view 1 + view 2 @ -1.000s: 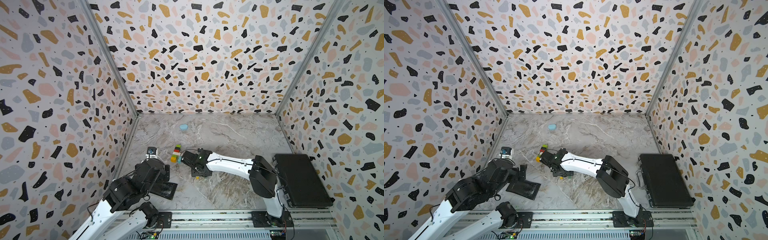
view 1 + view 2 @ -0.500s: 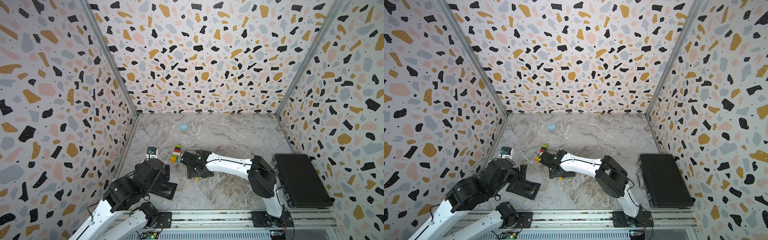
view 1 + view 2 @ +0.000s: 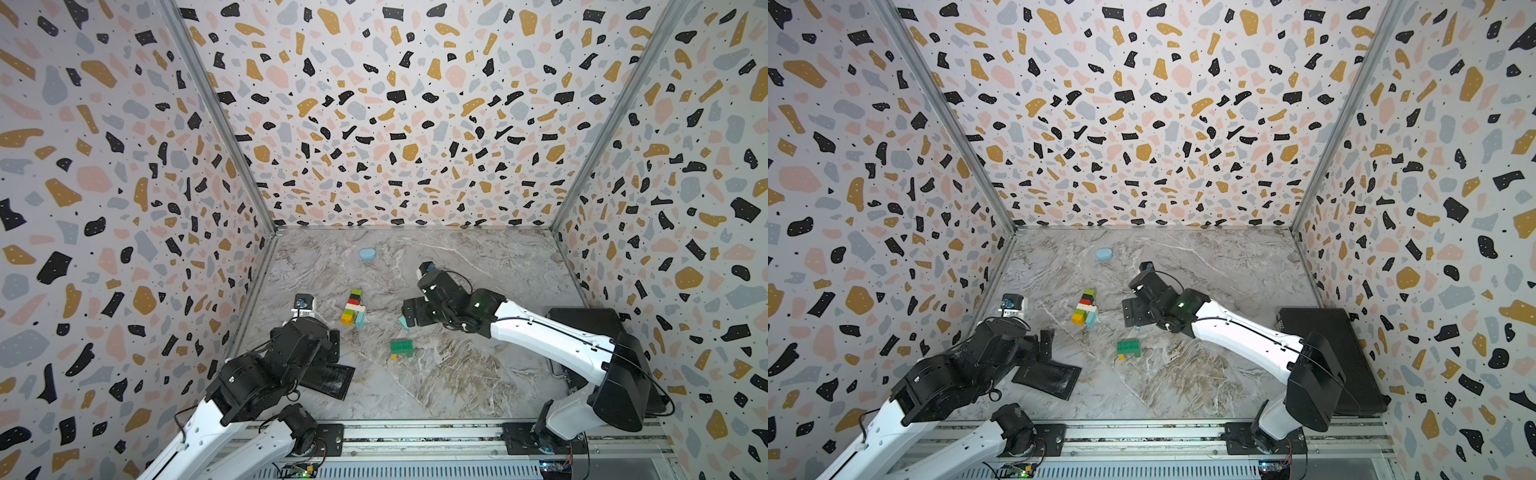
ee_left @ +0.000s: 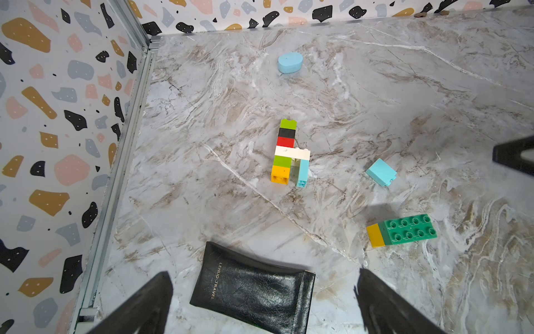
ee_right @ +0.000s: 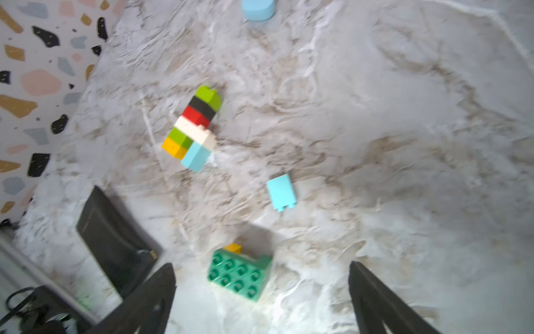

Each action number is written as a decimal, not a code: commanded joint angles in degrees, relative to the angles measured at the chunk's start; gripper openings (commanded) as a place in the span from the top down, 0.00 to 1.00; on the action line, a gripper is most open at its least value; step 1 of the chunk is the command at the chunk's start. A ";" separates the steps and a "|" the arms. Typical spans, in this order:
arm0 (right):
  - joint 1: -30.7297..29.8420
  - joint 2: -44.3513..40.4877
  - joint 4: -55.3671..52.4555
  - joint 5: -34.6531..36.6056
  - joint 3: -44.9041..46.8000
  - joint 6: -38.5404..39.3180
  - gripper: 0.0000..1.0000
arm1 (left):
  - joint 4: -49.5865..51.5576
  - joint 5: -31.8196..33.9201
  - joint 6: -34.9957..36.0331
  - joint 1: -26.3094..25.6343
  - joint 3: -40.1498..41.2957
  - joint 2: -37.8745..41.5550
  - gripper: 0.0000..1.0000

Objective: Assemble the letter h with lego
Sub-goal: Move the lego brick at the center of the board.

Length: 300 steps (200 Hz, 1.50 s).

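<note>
My left hand [image 4: 263, 273] hangs released over the pouch [image 3: 328, 376] on the near-left desk [image 3: 457, 374]; my right hand [image 5: 261, 265], released and empty, is right of the lego stack [image 3: 353, 309]; green brick [image 3: 402, 348] nearer; blue brick [image 3: 403, 322] beside my right hand.

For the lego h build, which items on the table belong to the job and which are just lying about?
Job: stacked brick column; loose light-blue brick; dark green brick with yellow brick.
Lying about: pale-blue oval lump; black pouch; black case.
</note>
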<state>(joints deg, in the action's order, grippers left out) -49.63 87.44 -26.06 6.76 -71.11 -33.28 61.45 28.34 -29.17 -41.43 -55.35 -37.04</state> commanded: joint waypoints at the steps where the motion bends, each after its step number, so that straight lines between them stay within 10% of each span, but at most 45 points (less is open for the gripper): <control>1: 3.70 5.02 2.75 -4.83 0.32 6.32 0.09 | -1.25 0.03 0.25 -0.23 0.59 -0.32 0.01; 55: 4.45 23.36 -2.97 -9.31 -13.29 7.17 0.14 | -1.35 -0.22 0.43 -0.21 0.59 -1.70 0.01; 168: 1.52 35.19 -8.14 -8.50 -19.84 14.60 0.18 | -1.60 -0.48 0.69 -0.17 0.60 -3.25 0.01; 256: 4.45 29.86 -10.85 -2.98 -11.15 16.65 0.77 | -1.60 -0.56 0.76 -0.15 0.60 -4.91 0.01; 300: 6.13 21.75 -11.16 -2.13 -1.29 18.32 0.86 | -2.01 -1.63 1.10 -0.23 0.77 -5.52 0.01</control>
<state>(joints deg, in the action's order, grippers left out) -43.88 113.38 -32.10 3.27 -77.56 -16.45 61.25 27.42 -29.08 -41.43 -55.33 -42.11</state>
